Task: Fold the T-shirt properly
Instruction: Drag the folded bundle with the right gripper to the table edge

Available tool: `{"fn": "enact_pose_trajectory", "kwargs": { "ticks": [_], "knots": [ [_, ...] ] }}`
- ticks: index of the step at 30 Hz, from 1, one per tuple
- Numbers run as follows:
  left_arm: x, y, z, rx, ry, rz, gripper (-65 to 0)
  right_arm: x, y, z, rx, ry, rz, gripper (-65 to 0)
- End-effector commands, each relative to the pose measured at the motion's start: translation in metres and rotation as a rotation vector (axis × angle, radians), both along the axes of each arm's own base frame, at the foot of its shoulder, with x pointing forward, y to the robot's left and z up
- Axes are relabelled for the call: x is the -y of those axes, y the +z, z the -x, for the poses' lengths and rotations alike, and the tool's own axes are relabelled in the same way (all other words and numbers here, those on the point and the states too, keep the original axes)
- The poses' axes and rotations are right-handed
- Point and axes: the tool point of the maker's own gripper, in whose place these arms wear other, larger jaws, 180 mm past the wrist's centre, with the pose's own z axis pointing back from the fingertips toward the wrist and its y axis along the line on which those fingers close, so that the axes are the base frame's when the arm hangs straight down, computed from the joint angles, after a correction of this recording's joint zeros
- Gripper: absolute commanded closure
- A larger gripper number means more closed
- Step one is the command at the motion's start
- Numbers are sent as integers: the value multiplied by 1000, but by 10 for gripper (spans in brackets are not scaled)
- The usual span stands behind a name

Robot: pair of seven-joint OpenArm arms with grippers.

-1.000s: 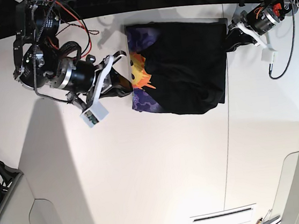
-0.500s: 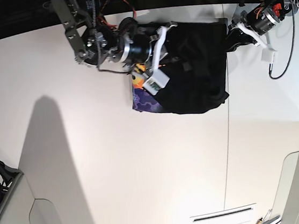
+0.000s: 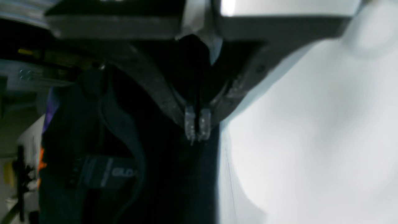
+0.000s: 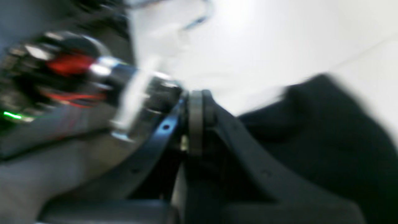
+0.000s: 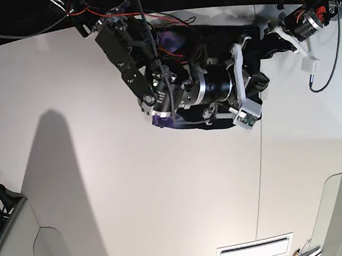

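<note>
White table bears the T-shirt; right gripper reaches across it, grip unclear; left gripper pinches its edge.

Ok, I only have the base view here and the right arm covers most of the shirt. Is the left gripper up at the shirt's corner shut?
Observer: Yes. In the left wrist view the left gripper has its fingertips together at the T-shirt's edge, beside the table. I cannot tell whether cloth is pinched.
Operator: Anything on the cloth near it?
Observer: A grey neck label shows, with a seam curving beside it.
Operator: And the right gripper?
Observer: The right wrist view is blurred. Black cloth lies next to the right gripper, which is shut.
</note>
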Motion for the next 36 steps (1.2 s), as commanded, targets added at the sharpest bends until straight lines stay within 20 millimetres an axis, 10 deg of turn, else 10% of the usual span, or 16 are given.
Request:
{"fn": "enact_pose_trajectory", "kwargs": {
  "ticks": [1, 6, 14, 23, 28, 36],
  "knots": [
    [-15, 19, -14, 67, 21, -27, -31, -3, 19, -13, 51, -16, -39, 0],
    [-32, 67, -31, 209, 54, -49, -31, 18, 15, -31, 29, -70, -9, 0],
    [-37, 90, -36, 275, 56, -89, -31, 16, 7, 8, -48, 146, -1, 0],
    [-38, 89, -36, 271, 55, -96, -31, 41, -102, 36, -212, 184, 287, 0],
    [-38, 88, -36, 271, 55, -96, -31, 95, -156, 1, -340, -161, 479, 0],
    [-38, 88, -36, 270, 55, -96, -31, 218, -157, -56, -491, -786, 372, 0]
  ]
}}
